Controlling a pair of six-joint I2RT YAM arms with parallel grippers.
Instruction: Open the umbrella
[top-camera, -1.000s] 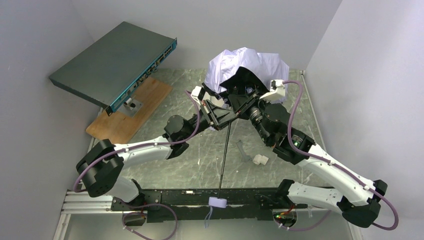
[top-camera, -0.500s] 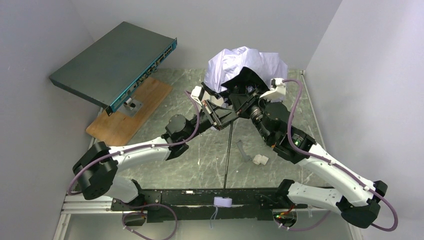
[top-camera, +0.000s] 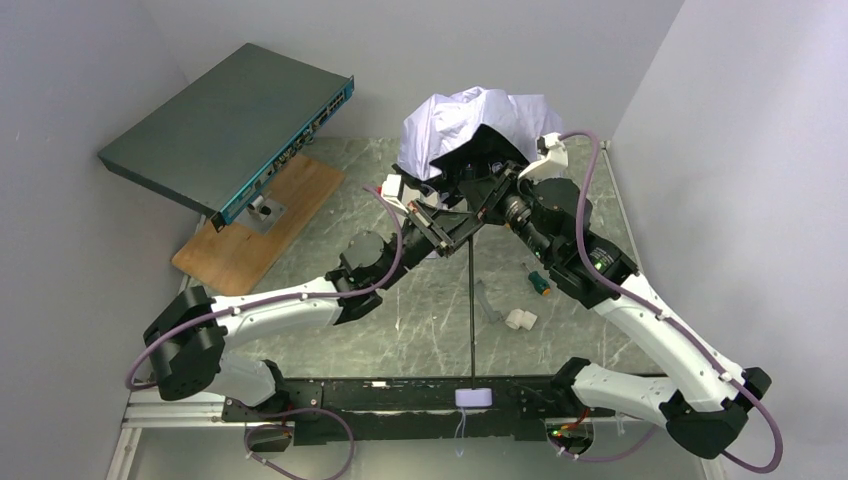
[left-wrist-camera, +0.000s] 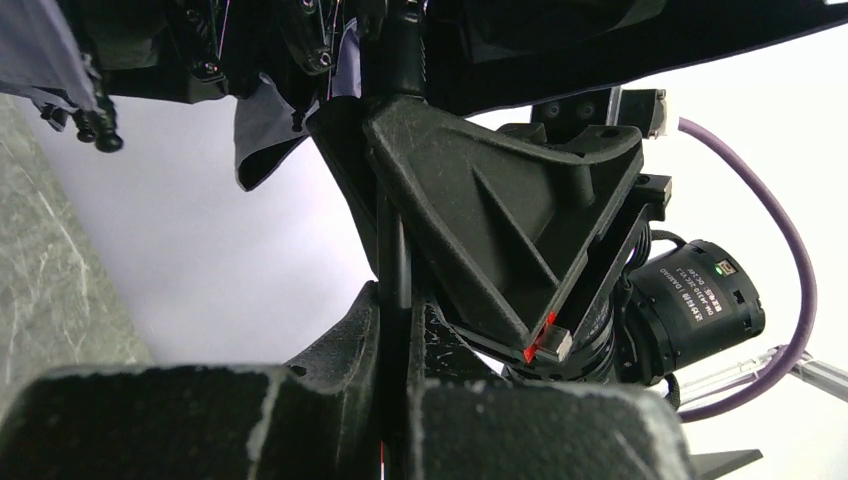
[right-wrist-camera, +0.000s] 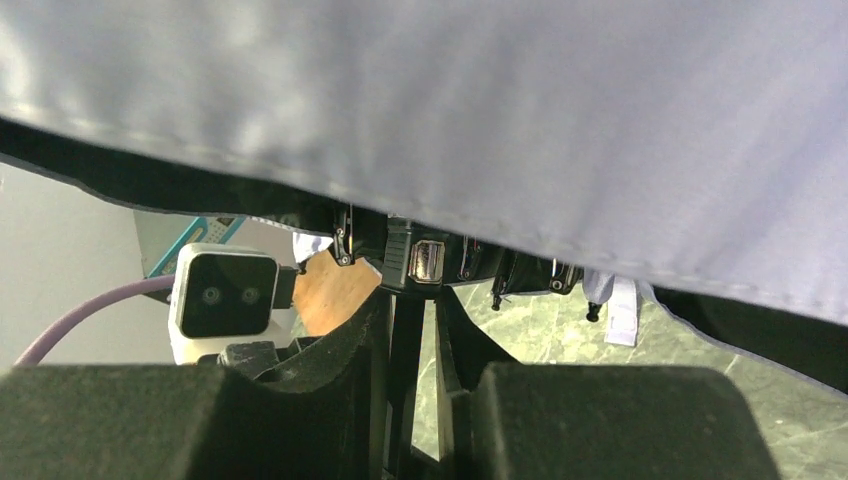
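Lavender fabric of the umbrella (top-camera: 480, 125) bunches just beyond both fingertips, pushed farther out than a second ago. The shaft (top-camera: 471, 310) trails behind them, about as long as before. Left gripper (left-wrist-camera: 395, 330) pinches the shaft; right gripper (right-wrist-camera: 410, 350) straddles it, clamping unclear. Judgement: opening under way, not locked.

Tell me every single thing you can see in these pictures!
umbrella: one, pale lavender-white with thin black shaft, canopy far middle, handle at the near edge
flat box: one, dark grey-green, far left, tilted
wooden board: one, brown, left side by the box
white piece: one, white, right of the shaft
green piece: one, green and orange, by the right arm
table: one, green marbled
left pincer: one, black, closed on the shaft
right pincer: one, black, either side of the shaft under the canopy
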